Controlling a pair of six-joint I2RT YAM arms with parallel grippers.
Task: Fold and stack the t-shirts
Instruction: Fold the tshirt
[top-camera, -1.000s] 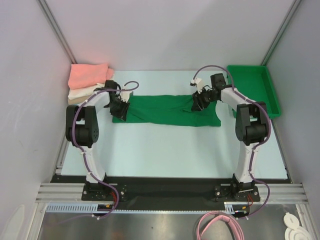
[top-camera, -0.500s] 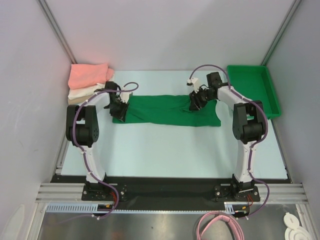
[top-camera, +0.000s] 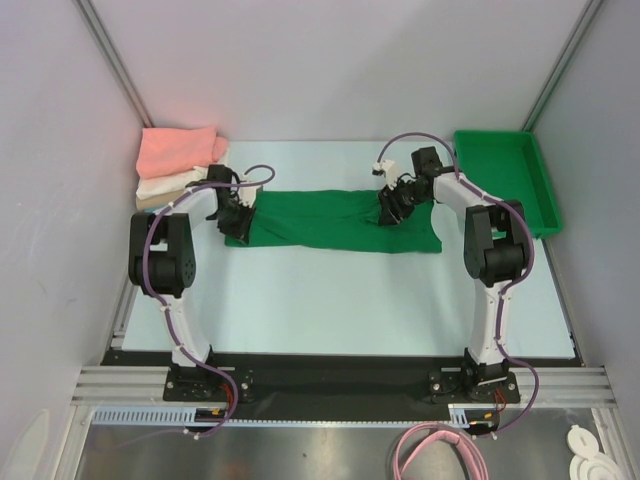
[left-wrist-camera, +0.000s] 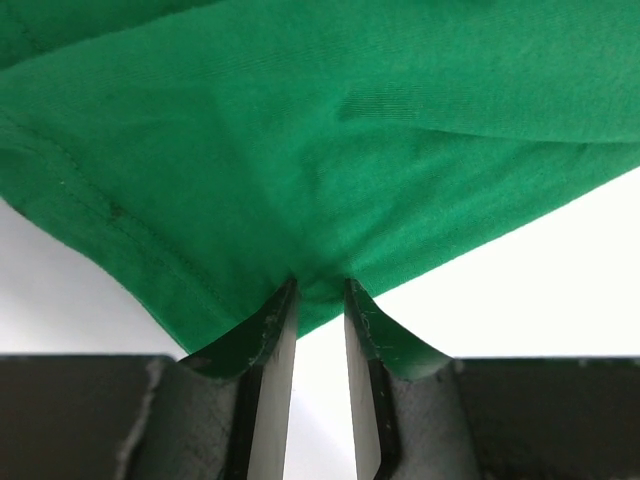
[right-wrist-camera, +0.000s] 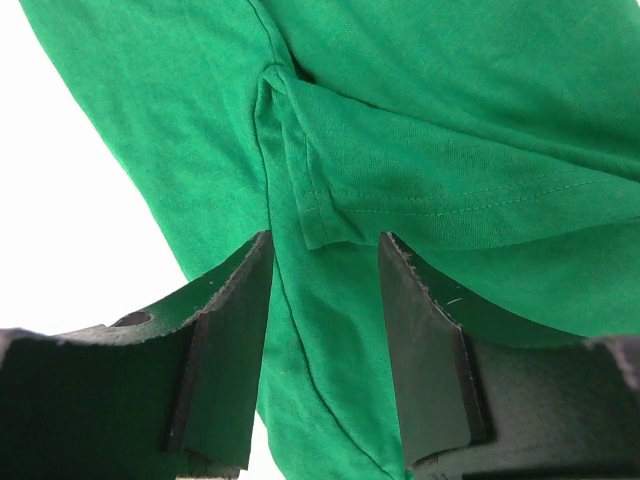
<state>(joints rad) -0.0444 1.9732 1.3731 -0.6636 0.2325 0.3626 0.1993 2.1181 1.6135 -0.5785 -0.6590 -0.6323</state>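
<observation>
A dark green t-shirt (top-camera: 320, 218) lies spread in a long band across the back of the table. My left gripper (top-camera: 240, 215) is at its left end. In the left wrist view the narrow jaws (left-wrist-camera: 320, 290) are closing on a puckered edge of the green cloth (left-wrist-camera: 330, 130). My right gripper (top-camera: 388, 212) is over the shirt's right part. In the right wrist view its jaws (right-wrist-camera: 325, 240) stand apart with the cloth (right-wrist-camera: 450, 120) and a hemmed sleeve fold between them. Folded salmon pink (top-camera: 178, 148), white (top-camera: 165, 185) and tan (top-camera: 148, 200) shirts are stacked at the back left.
A rigid green plastic bin (top-camera: 505, 175) stands at the back right, close to the right arm. Grey walls close in the table on the left, back and right. The folded stack sits right beside the left arm's wrist.
My right gripper has hardly moved over the shirt. My left gripper has stayed at the shirt's left end.
</observation>
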